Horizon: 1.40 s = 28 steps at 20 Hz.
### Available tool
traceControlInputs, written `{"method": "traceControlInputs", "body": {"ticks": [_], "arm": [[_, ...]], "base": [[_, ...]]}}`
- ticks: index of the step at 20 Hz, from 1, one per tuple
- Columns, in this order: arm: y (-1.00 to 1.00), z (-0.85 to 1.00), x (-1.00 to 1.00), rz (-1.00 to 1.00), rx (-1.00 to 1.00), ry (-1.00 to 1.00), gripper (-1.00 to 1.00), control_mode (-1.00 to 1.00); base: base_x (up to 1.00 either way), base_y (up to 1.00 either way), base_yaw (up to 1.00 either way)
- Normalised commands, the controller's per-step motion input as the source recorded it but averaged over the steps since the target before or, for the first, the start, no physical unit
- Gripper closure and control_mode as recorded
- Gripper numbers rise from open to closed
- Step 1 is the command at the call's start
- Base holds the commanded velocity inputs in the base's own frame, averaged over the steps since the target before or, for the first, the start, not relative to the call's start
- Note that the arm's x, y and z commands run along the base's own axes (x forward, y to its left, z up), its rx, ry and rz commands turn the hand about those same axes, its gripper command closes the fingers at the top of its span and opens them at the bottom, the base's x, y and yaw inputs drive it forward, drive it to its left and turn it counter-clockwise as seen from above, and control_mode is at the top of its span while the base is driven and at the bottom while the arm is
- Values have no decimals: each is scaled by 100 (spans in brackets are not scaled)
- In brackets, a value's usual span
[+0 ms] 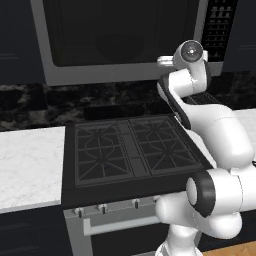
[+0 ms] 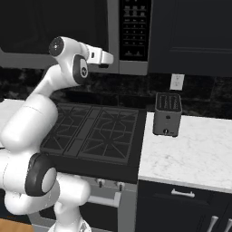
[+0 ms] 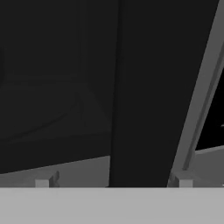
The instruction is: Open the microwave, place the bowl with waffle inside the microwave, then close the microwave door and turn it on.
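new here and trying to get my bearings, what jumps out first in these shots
The white arm rises over the black stove, reaching up to the microwave mounted above it. Its open jaws stand either side of the door's dark handle bar. A small toaster sits on the marble counter right of the stove.

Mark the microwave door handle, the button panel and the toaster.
door handle [image 3: 140,96]: hand view, middle of the dark vertical bar.
button panel [image 2: 134,28]: right base view, centre of the button rows.
toaster [image 2: 167,118]: right base view, its front face.
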Motion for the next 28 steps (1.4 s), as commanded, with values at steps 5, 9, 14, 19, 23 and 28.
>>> {"method": "traceControlInputs", "body": {"ticks": [5,9,14,19,23,28], "arm": [[0,-27,100,0,0,0,-100,-100],[-41,-13,25,7,0,-15,-100,-100],[-28,0,24,2,0,-10,-100,-100],[-1,-4,-62,1,0,-21,-100,-100],[-1,25,-96,0,1,-47,-100,-100],[-10,35,-93,0,10,-23,-100,-100]], "base": [[0,0,0],[0,0,0],[0,0,0],[0,0,0],[0,0,0],[0,0,0]]}}
